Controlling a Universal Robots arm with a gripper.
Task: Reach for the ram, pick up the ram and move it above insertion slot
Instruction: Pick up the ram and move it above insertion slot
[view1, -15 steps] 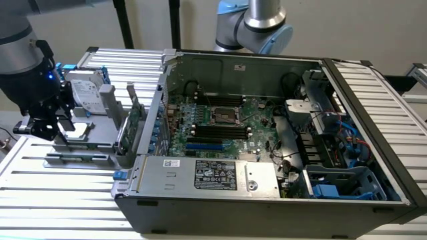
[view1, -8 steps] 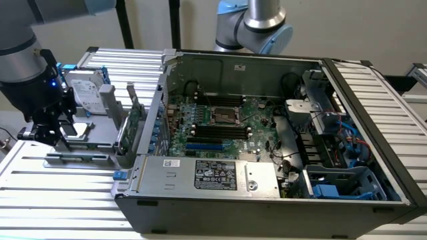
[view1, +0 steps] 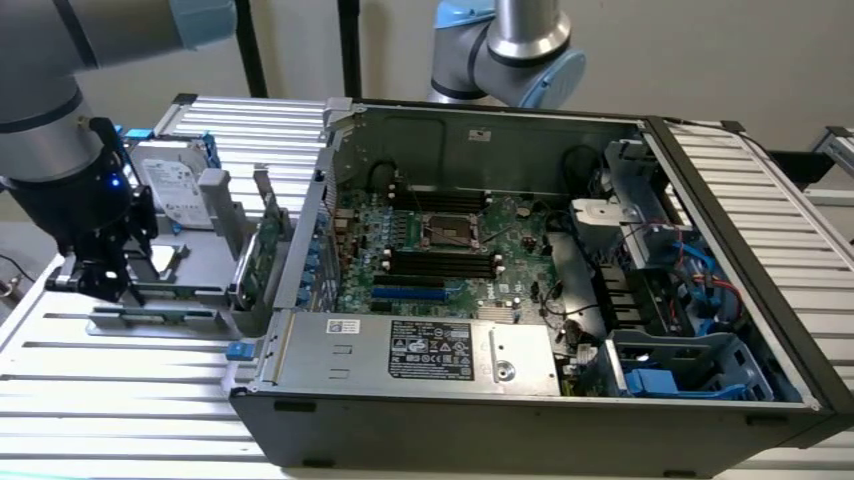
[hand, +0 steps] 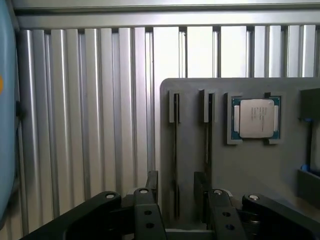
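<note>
Step in hand: the reach, near its end. No grasp had been made. My fingers (hand: 152, 182) stood apart and held nothing.

The ram (hand: 175, 150), a long thin green circuit stick, stood on edge in a narrow slot of the flat grey fixture plate (hand: 240, 170). Its line ran into the gap between my fingers. I could not tell whether either pad touched it; I judged not. A second slotted stick (hand: 207, 150) lay just beside it, close to my other finger. A square silver processor chip (hand: 255, 118) sat in its pocket nearby.

Judgement: a grasp from here would call for staying square to the stick and closing on its flat faces. The neighbouring stick would have to be left alone, and the lift kept straight so the stick did not bind in its slot.

Pose: the grey arm (view1: 47, 130) hung over the ribbed aluminium bench (view1: 120, 400) at the exterior view's left, wrist pointing down at the plate. The open black computer case (view1: 747, 230), with its dark memory slots (view1: 441, 262), stood well apart toward the exterior view's right.
</note>
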